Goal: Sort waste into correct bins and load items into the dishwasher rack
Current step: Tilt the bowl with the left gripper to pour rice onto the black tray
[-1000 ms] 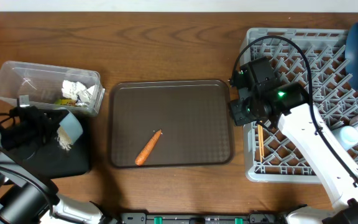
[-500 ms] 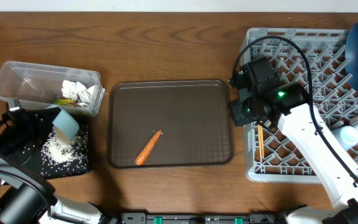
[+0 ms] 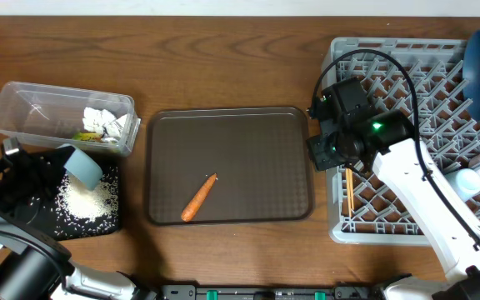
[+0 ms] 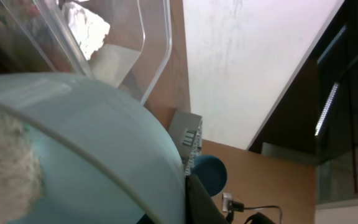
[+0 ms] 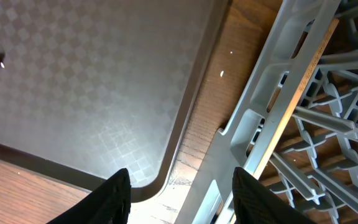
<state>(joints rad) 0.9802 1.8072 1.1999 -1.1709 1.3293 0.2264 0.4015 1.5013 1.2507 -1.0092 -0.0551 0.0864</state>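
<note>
The left gripper (image 3: 62, 161) clamps 1 pale blue bowl (image 3: 82, 165), tilted to spill rice (image 3: 86, 198) onto the black tray (image 3: 112, 220) beneath; the right gripper (image 5: 182, 199), spread and empty, hangs over chopsticks (image 5: 297, 93) in the rack (image 5: 253, 127).

The overhead camera faces straight down over the table (image 3: 223, 58). Both wrist cameras sit close: the right shares the tray (image 5: 92, 81) and rack (image 5: 272, 143) edge, the left the tub (image 4: 148, 37).
</note>
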